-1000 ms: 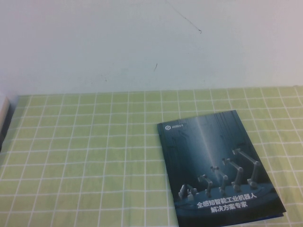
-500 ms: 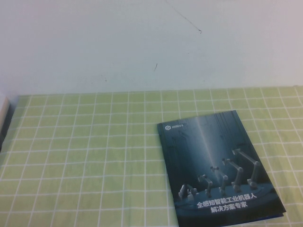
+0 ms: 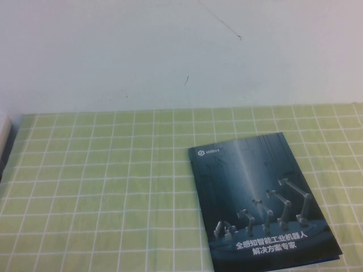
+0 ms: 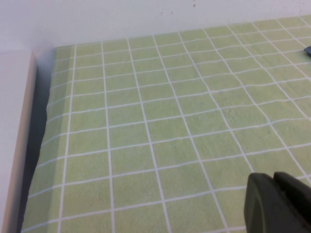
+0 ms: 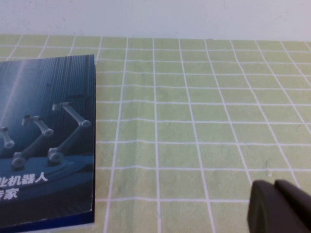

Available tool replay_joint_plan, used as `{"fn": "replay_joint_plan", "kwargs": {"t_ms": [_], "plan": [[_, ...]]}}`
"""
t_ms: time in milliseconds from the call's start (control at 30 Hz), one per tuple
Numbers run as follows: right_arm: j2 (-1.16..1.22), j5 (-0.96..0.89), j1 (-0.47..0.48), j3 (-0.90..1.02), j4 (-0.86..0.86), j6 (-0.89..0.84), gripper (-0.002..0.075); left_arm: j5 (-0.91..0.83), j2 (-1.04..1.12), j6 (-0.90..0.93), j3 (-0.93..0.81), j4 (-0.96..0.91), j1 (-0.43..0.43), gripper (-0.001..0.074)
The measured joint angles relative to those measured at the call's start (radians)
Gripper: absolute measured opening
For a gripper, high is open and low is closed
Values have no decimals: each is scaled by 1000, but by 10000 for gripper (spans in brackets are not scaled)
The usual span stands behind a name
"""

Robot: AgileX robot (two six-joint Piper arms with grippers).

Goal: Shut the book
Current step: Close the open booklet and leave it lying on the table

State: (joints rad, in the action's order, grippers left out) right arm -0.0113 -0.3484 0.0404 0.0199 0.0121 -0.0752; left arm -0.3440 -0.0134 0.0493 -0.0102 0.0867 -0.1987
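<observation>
The book [image 3: 258, 201] is a thin dark blue brochure with robot arms and white Chinese lettering on its cover. It lies shut and flat on the green checked cloth [image 3: 102, 187], at the front right in the high view. Its cover also fills one side of the right wrist view [image 5: 43, 136]. Neither arm shows in the high view. My left gripper [image 4: 274, 178] is shut and hovers over bare cloth, far from the book. My right gripper [image 5: 274, 186] is shut too, holding nothing, over cloth beside the book's long edge.
A white wall [image 3: 170, 51] rises behind the table. A pale raised ledge [image 4: 14, 141] runs along the cloth's left edge. A dark corner of the book [image 4: 308, 50] peeks in at the left wrist view's border.
</observation>
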Motion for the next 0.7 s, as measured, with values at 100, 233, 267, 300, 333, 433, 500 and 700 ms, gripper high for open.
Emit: {"fn": "replay_joint_plan", "kwargs": {"t_ms": [100, 233, 267, 300, 333, 433, 500, 700], "plan": [[0, 0, 0, 0, 0, 0, -3, 0, 0, 0, 0, 0, 0, -4], [0, 0, 0, 0, -1, 0, -3, 3, -2, 0, 0, 2, 22, -4], [0, 0, 0, 0, -3, 0, -3, 3, -2, 0, 0, 2, 36, -4], [0, 0, 0, 0, -3, 0, -3, 3, -2, 0, 0, 3, 47, -4], [0, 0, 0, 0, -3, 0, -3, 3, -2, 0, 0, 3, 59, -4], [0, 0, 0, 0, -3, 0, -3, 3, -2, 0, 0, 3, 91, -4], [0, 0, 0, 0, -3, 0, -3, 3, -2, 0, 0, 3, 104, -4], [0, 0, 0, 0, -3, 0, -3, 3, -2, 0, 0, 3, 115, -4]]}}
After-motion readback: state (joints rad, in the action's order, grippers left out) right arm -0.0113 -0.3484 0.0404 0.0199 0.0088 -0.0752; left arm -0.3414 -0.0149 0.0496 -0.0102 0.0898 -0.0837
